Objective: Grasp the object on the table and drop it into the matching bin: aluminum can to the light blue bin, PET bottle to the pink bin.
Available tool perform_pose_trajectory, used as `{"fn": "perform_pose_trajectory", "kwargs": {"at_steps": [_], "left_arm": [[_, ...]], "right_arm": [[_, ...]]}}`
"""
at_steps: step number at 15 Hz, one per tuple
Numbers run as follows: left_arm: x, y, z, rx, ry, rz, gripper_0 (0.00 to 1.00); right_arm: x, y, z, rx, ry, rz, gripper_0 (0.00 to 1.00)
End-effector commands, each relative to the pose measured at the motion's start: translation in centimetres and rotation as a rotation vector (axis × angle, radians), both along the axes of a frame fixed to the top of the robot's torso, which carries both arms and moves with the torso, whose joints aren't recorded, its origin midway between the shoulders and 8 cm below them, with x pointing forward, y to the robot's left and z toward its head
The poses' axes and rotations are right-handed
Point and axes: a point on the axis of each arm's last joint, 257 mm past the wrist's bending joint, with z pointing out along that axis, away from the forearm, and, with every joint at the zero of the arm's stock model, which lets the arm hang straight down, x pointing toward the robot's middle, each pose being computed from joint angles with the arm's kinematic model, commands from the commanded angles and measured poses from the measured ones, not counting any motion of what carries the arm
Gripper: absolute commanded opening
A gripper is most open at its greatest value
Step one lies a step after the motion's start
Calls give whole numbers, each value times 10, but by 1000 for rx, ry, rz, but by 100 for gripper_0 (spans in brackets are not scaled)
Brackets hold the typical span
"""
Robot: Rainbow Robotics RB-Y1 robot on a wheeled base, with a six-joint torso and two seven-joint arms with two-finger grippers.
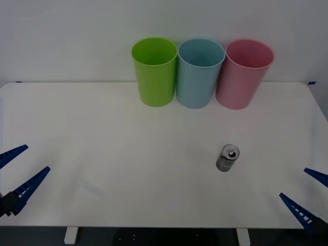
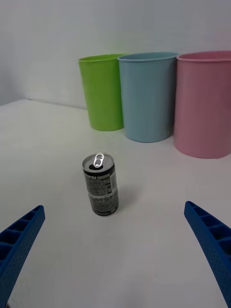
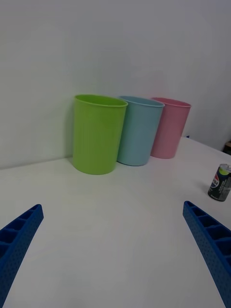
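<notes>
Aluminum can (image 1: pixel 227 158): stands upright on the table (image 1: pixel 128 154), right of centre and nearer the robot than the bins; shiny top and pull tab face up, and nothing touches it
Light blue bin (image 1: pixel 200 73): middle of three tall bins in a row at the far edge, its rim open upward; this is the can's target
Pink bin (image 1: pixel 243 73): right end of the row, just beside the light blue one and the bin most directly beyond the can
Lime green bin (image 1: pixel 155 70): left end of the row, no part in this task
Right gripper (image 1: pixel 307 197): raised over the near right corner of the table, jaws spread wide and holding nothing; in the right wrist view the can (image 2: pixel 100 185) sits ahead, between the two blue fingers (image 2: pixel 211 245) but well apart from them
Left gripper (image 1: pixel 15 171): parked at the near left edge, jaws likewise released and empty; the can (image 3: pixel 220 182) is far off to its right side
Stage: nothing grasped yet, so the reach to the can appears to be the step in hand, most likely for the right arm
Risk, tipping: the can is small and probably light; a finger arriving off-centre or too high could knock it over and send it rolling
Risk, slip: the smooth round wall may squirt out if the jaws close before they straddle it squarely
Risk, wrong bin: the rims nearly touch, so a release slightly to the right would drop the can into the pink bin
Risk, collision: a low carry could strike a tall bin's rim and topple it
</notes>
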Motion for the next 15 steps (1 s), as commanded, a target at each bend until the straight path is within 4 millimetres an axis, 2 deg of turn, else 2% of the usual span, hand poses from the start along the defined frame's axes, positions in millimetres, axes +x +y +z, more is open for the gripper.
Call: {"fn": "perform_pose_trajectory", "kwargs": {"at_steps": [1, 7, 15], "left_arm": [[0, 0, 0, 0, 0, 0, 100], [0, 0, 0, 0, 0, 0, 100], [0, 0, 0, 0, 0, 0, 100]], "right_arm": [[-8, 4, -20, 0, 49, 1, 100], [1, 25, -53, 20, 90, 33, 100], [39, 50, -69, 6, 45, -19, 100]]}}
